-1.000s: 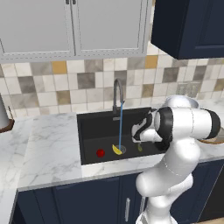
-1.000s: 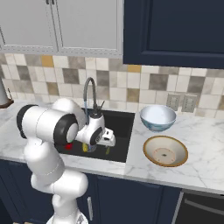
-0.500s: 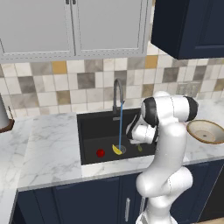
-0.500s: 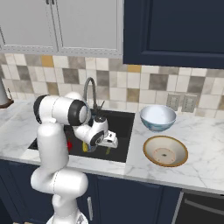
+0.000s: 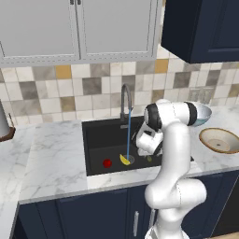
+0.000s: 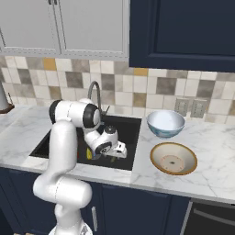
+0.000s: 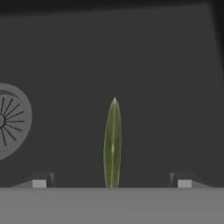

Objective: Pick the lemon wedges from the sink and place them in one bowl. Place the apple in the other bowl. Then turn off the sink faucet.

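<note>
Lying on the black floor of the sink, the thin olive-yellow wedge is showing edge-on in the hand view, its long axis running straight away from the camera, one pointed tip aiming up the picture and the other end dropping behind the bottom band. It is sitting midway between the two dark fingertips, which are standing wide apart with nothing held between them. The round grey drain is sitting off to the wedge's left in that view.

The hand is hanging low over the basin, seemingly lining up on this wedge (the jaws' gap appears to cross its thin width, not its length). The bright yellow wedge is lying near the drain where the water stream is landing, and the apple is resting further left on the sink floor.

Judging from this, nothing is finished: the tan-rimmed bowl and the pale blue bowl are both sitting empty on the surface, and the faucet is running. All three fruit placements and the shut-off are waiting.
</note>
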### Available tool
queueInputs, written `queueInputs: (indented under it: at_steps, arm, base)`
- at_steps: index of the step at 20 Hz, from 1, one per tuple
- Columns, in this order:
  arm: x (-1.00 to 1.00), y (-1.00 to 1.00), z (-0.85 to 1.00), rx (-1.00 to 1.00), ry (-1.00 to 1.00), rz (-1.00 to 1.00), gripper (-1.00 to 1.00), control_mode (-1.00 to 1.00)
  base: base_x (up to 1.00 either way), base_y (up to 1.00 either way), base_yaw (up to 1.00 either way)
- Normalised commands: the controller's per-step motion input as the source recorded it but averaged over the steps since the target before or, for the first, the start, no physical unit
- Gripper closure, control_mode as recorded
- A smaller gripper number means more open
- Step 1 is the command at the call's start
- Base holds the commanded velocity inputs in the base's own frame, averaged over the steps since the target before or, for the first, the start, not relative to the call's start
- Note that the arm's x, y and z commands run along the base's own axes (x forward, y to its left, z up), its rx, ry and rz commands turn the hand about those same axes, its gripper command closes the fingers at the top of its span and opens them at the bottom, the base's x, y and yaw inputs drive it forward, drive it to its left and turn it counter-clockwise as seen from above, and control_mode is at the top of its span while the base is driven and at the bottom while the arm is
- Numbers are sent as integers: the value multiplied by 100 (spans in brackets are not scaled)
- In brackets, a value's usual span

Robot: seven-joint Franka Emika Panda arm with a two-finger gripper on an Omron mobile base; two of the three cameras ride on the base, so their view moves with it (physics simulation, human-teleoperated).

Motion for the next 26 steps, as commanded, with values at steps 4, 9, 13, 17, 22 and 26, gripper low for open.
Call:
queueInputs:
  at_steps: [4,9,13,17,22,26]
  arm:
    - [51,0,-45,0,0,0,-100,-100]
    - [42,0,-51,0,0,0,100,-100]
    - [21,2,-28,0,4,0,100,-100]
    - [0,29,25,-1,1,0,100,-100]
    - [-4,59,73,-4,12,-3,100,-100]
    - [-4,-1,100,0,10,-10,100,-100]
  base:
    - [0,0,0]
    - [0,0,0]
    - [0,0,0]
    - [0,0,0]
    - [0,0,0]
    - [0,0,0]
